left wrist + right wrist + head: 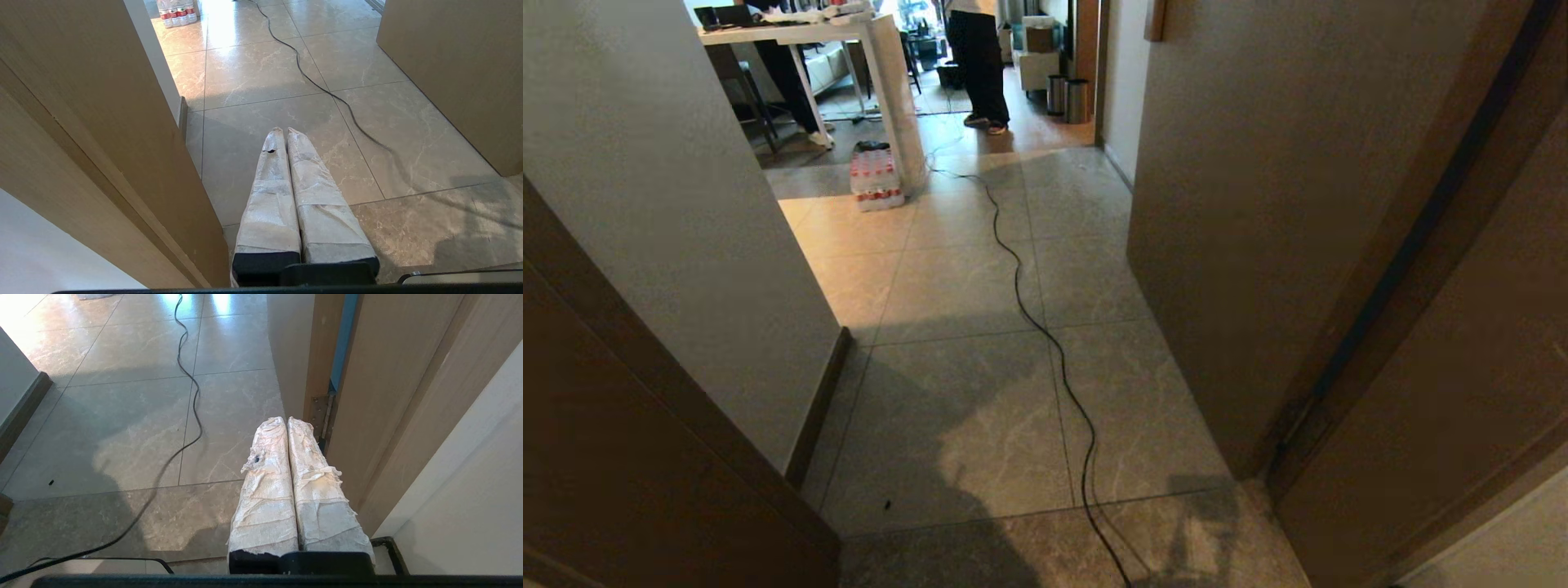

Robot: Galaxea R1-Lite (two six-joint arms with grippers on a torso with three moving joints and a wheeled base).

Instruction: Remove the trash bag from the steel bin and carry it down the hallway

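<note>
The head view is dim in its near half, and the brown wooden door frames at both sides sink into near-black. Light comes from the far room, where bright windows blow out to white behind the pale table (849,33). It throws a warm orange patch over the grey-beige stone floor tiles (980,392), while a broad soft-edged shadow spreads across the nearest tiles. Straight edges of wall and frame lean and bow toward the picture's borders. Both wrist views are brighter, with white glare on the far tiles (241,16) and the near stretch of the cable blurred.
</note>
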